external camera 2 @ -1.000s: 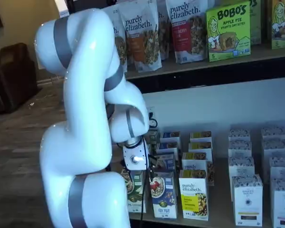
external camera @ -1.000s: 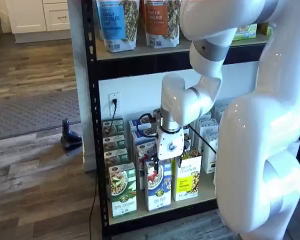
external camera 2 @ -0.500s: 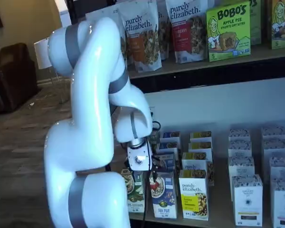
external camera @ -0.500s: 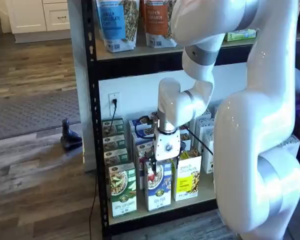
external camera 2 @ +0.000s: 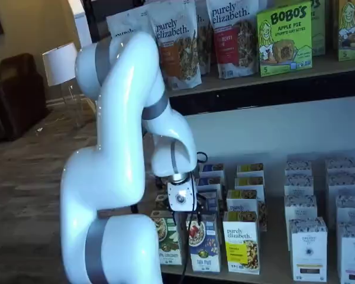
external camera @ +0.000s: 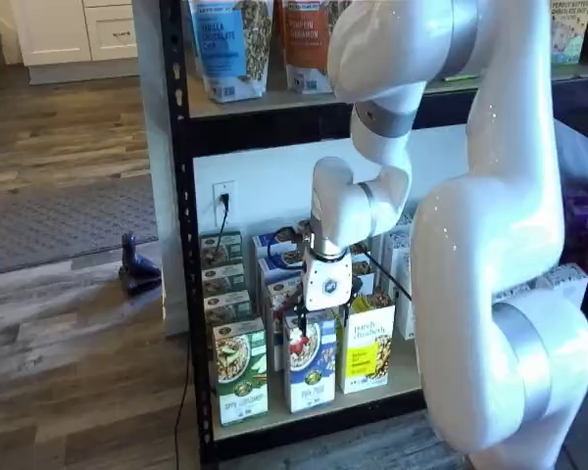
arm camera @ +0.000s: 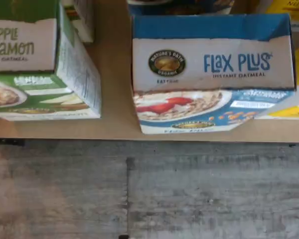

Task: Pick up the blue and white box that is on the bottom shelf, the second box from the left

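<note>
The blue and white box (arm camera: 212,64) stands at the front of the bottom shelf (arm camera: 114,124), and the wrist view looks straight down on its "Flax Plus" top. In both shelf views it (external camera: 310,367) (external camera 2: 204,245) stands between a green-and-white box and a yellow one. My gripper (external camera: 323,318) (external camera 2: 189,216) hangs just over its top, white body upright. The black fingers stand apart over the two sides of the box top, open, holding nothing.
A green-and-white box (external camera: 240,372) stands close on the left and a yellow box (external camera: 366,348) close on the right. More rows of boxes fill the shelf behind. Bags (external camera 2: 177,41) sit on the shelf above. My large white arm (external camera: 490,255) stands before the rack.
The upper arm has swung over and the gripper has shifted a little sideways until it hangs above the blue and white box. The fingers stay apart. No box has moved.
</note>
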